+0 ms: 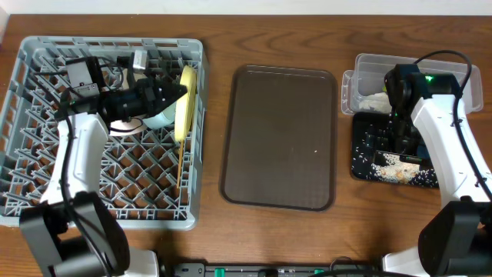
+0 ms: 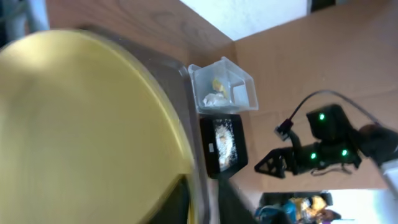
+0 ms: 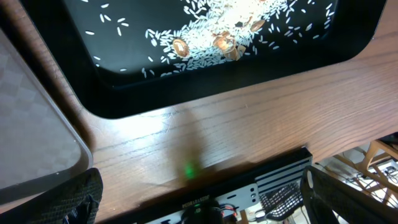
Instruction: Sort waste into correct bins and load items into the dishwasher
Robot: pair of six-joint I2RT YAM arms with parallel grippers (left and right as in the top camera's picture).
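Note:
A yellow plate (image 1: 185, 100) stands on edge at the right side of the grey dishwasher rack (image 1: 46, 192). My left gripper (image 1: 172, 95) is letting go of the plate. The plate fills much of the left half of the left wrist view (image 2: 81, 124), and two dark fingertips show at the view's lower edge. My right gripper (image 1: 402, 142) hangs over the black bin (image 1: 367, 165), which holds rice and food scraps (image 3: 217, 37). Its fingers are wide apart and empty (image 3: 199, 199). A clear bin (image 1: 369, 73) behind it holds white and yellow waste (image 2: 216, 93).
A brown serving tray (image 1: 280, 138) lies bare in the middle of the table. A pale bowl (image 1: 157, 117) and a white cup (image 1: 140, 60) sit in the rack beside the plate. The table's front edge and gear below it show in the right wrist view (image 3: 249, 186).

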